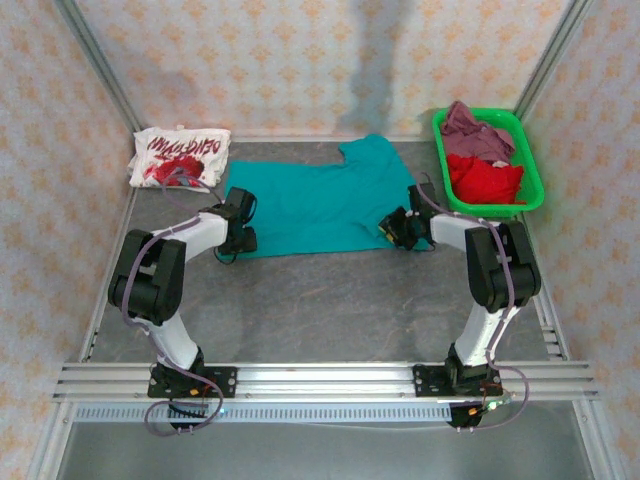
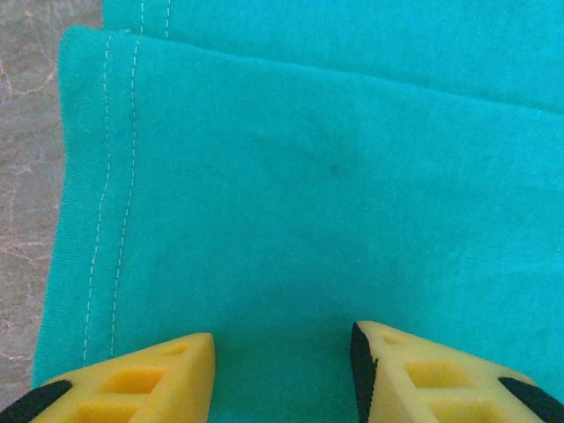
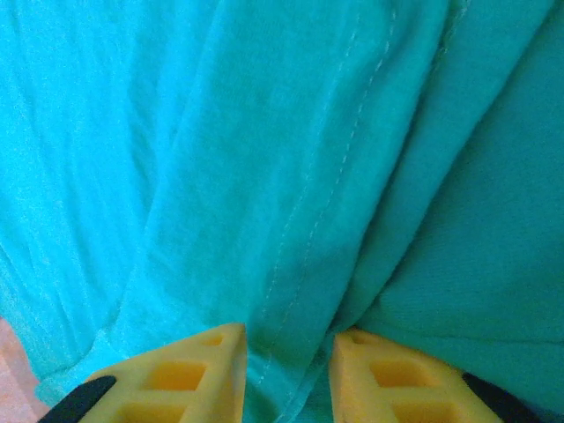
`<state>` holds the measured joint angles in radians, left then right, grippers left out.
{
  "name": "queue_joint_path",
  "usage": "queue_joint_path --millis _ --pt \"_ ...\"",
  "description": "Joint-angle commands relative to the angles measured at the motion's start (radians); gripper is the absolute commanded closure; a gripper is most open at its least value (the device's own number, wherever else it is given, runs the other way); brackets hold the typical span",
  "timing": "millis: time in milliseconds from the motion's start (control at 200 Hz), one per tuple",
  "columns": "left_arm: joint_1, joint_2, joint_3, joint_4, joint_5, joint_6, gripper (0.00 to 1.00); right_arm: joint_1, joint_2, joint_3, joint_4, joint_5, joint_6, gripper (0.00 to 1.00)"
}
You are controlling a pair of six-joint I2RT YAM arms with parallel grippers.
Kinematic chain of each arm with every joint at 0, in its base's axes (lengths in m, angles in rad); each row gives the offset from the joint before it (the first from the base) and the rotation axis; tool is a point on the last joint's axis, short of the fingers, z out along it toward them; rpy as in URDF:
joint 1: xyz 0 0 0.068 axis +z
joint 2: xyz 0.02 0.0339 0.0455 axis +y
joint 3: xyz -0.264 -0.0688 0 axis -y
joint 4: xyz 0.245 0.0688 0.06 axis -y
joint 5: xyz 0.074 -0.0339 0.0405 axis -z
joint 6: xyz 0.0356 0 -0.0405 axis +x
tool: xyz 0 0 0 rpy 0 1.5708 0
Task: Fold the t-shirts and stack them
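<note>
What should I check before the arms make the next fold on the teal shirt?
1. The teal t-shirt lies spread on the table: ok.
2. The left gripper is over the stitched hem with its fingers apart: ok.
3. The right gripper has a firm hold on the cloth bunched between its fingers: cannot tell.
4. Both grippers are at the shirt's near edge, one at each side: ok.
5. The white t-shirt lies folded at the back left: ok.
6. The red t-shirt and mauve t-shirt are out of the green basket: not ok.
</note>
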<state>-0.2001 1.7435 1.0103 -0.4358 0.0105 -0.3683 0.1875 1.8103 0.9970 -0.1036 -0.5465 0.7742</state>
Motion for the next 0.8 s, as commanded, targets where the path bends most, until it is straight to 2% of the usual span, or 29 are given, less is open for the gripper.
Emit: queue_joint_path --millis 0,140,305,586,791 --pt "0.009 -0.005 -0.011 -0.002 -0.042 -0.003 0.55 0.006 -0.001 0.048 -0.037 0.039 -0.009 0.69" --pt "0.021 -0.013 -0.013 -0.015 -0.047 -0.011 0.55 0.006 -0.014 0.062 -0.057 0.082 -0.021 0.69" --pt "0.047 -0.013 -0.033 0.005 -0.012 -0.021 0.55 0.005 0.028 0.070 -0.034 0.068 -0.014 0.69" --pt "0.050 -0.017 -0.043 0.014 -0.004 -0.017 0.56 0.005 0.046 0.115 -0.046 0.096 -0.028 0.95" --pt "0.050 -0.014 -0.040 0.013 -0.007 -0.016 0.56 0.021 0.036 0.206 -0.152 0.169 -0.086 1.00"
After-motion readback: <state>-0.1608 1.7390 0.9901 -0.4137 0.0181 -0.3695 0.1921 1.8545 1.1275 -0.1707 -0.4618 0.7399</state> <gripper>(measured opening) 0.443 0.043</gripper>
